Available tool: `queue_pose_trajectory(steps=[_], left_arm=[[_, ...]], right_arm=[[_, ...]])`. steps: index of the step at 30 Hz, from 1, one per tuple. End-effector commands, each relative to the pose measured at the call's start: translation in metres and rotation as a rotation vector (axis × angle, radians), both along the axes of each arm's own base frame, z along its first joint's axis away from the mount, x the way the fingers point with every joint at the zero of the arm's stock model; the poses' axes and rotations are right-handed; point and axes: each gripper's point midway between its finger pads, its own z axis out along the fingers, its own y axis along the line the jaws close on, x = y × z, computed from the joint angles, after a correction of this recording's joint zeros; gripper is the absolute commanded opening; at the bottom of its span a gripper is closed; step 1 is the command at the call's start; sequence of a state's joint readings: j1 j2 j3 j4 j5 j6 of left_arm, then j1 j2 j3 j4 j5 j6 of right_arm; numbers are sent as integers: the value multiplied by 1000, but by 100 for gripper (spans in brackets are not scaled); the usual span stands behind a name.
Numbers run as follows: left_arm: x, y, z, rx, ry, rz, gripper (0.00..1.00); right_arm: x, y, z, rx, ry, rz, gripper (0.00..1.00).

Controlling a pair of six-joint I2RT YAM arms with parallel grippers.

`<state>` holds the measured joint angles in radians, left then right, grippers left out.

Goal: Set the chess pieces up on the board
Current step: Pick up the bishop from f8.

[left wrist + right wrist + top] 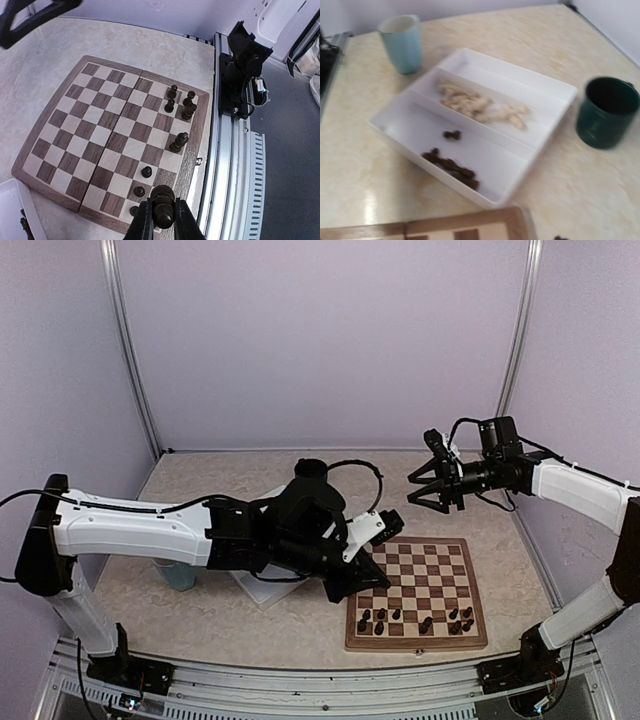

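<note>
The board (100, 125) lies at the table's near right, with several dark chess pieces (180, 107) standing along its near rows. My left gripper (163, 222) is shut on a dark chess piece (163, 202), held high above the middle of the board's left edge. In the top view the left gripper (350, 585) hangs at the board's (430, 565) left edge. My right gripper (412, 490) is open and empty, raised over the table behind the board. Its fingers do not show in the right wrist view.
A white two-compartment tray (470, 197) lies left of the board, with pale pieces (480, 107) in one compartment and dark pieces (452, 167) in the other. A light blue cup (402, 42) and a dark green mug (607, 112) stand near it. The metal rail (235, 165) runs along the near edge.
</note>
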<state>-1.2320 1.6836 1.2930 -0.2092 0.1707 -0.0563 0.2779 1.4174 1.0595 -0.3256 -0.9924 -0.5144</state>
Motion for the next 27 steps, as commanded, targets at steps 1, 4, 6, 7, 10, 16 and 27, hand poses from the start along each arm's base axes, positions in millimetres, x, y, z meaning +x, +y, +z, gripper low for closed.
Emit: queue_pose_trajectory(steps=[1,4,6,7,10,16,27], left_arm=[[-10,-20,-30,121,-59,-66,11],[-15,-34,-43,146,-70,-97,11],[-18,-41,-55,174,-71,-115,11],[-20,-44,-58,183,-72,-125,11],[-26,-51,-74,223,-66,-156,11],[-36,-57,-101,308,-58,-199,11],[-33,-61,-120,363,-61,-188,12]], right_arm=[[20,-13,0,-42,-36,-113,62],[24,-15,-4,-61,-43,-134,62],[26,-17,-6,-70,-51,-143,62],[27,-18,-7,-76,-52,-148,62],[28,-19,-8,-82,-57,-153,62],[27,-19,-12,-87,-54,-145,63],[25,-17,-13,-82,-47,-129,63]])
